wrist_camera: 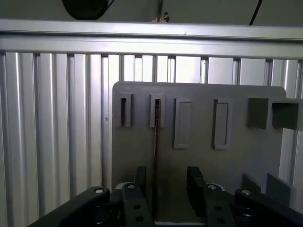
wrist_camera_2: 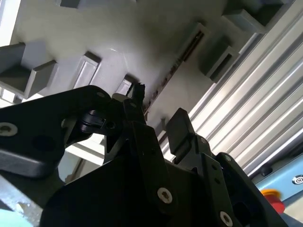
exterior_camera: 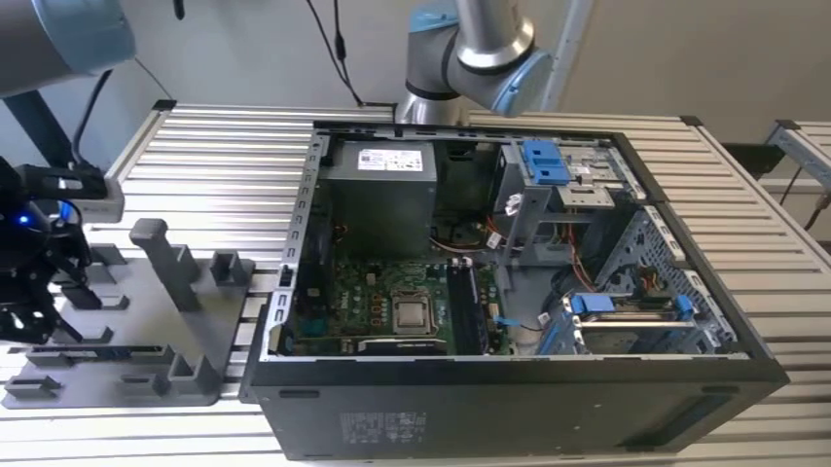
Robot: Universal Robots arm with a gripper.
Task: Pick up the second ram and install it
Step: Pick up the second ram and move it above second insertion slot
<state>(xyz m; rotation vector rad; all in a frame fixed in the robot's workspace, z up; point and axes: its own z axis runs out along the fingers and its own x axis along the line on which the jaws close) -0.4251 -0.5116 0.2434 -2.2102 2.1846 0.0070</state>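
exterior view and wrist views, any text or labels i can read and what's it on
White label on the power supply: too small to read.
Pale print on the computer case side panel: too small to read.
Round mark on a blue surface, second wrist view: blurred, unreadable.
Grey fixture plate: no text.

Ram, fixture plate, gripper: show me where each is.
ram (wrist_camera: pixel 155 151), first wrist view, its thin edge, mid-length.
fixture plate (wrist_camera: pixel 236 163), first wrist view, bare grey surface.
gripper (wrist_camera: pixel 166 172), first wrist view, midway between fingertips.
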